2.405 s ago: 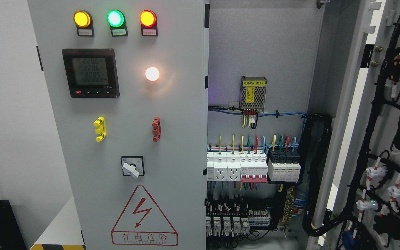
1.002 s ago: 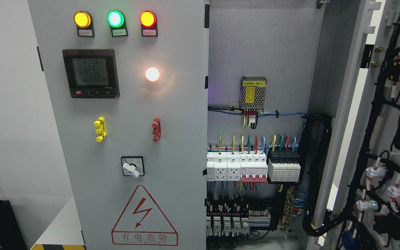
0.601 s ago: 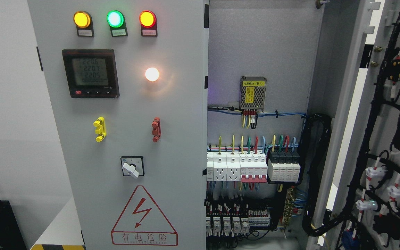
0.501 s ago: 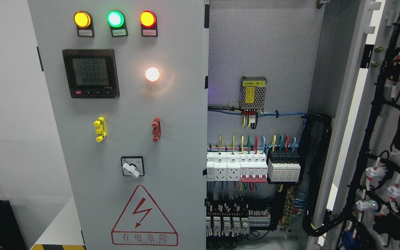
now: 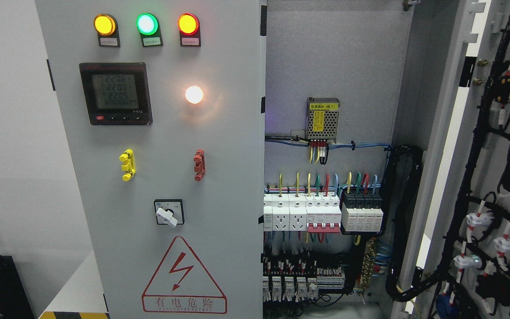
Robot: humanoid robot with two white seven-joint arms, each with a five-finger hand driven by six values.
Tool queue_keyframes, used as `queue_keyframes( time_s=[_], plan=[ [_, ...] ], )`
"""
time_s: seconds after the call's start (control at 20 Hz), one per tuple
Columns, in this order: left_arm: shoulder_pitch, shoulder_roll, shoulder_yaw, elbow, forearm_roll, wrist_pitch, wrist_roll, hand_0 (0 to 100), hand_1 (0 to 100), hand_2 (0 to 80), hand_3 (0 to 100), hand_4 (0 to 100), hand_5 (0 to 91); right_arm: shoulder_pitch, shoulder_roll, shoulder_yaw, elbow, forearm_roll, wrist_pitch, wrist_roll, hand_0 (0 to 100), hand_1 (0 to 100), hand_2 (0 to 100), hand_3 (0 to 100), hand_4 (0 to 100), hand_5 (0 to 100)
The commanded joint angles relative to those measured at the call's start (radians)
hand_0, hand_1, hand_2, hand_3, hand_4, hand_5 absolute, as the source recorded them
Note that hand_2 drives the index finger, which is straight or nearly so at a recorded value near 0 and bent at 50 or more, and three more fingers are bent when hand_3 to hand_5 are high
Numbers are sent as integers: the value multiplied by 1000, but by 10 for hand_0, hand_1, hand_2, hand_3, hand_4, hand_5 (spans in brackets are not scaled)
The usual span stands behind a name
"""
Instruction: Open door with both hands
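On the left, left door (image 5: 233,155): grey panel, closed, facing the camera.
Right door (image 5: 494,177): swung open at the far right, wiring on its inner face.
Cabinet interior (image 5: 330,57): exposed between the doors, with breakers (image 5: 323,217) low down.
Meter (image 5: 116,93): lit, upper left door.
Indicator lamps (image 5: 147,24): yellow, green, red, along the top.
Rotary switch (image 5: 168,213): above the warning triangle (image 5: 184,277).
Hands: neither shows, so their state cannot be told.

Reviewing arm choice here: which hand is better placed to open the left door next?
Cannot judge: neither hand is in view. The right door already stands open; the left door is shut, its free edge at the centre.
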Motion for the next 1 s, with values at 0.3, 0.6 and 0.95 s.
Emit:
queue_keyframes(
  time_s=[0.3,0.6,0.95],
  plan=[
    [5,-23,-2,-8,-9,-49,-3,120,389,0,0,0,0,0,0,0,0,-1,0,-1,120,389,0,0,0,0],
    [5,-23,-1,-16,-3,-49,-6,120,389,0,0,0,0,11,-35,-5,-156,-1,0,-2,120,389,0,0,0,0],
    [3,-22,3,-16,2,-49,-6,120,389,0,0,0,0,201,-155,-130,-745,-7,-43,-2,120,389,0,0,0,0]
  ],
)
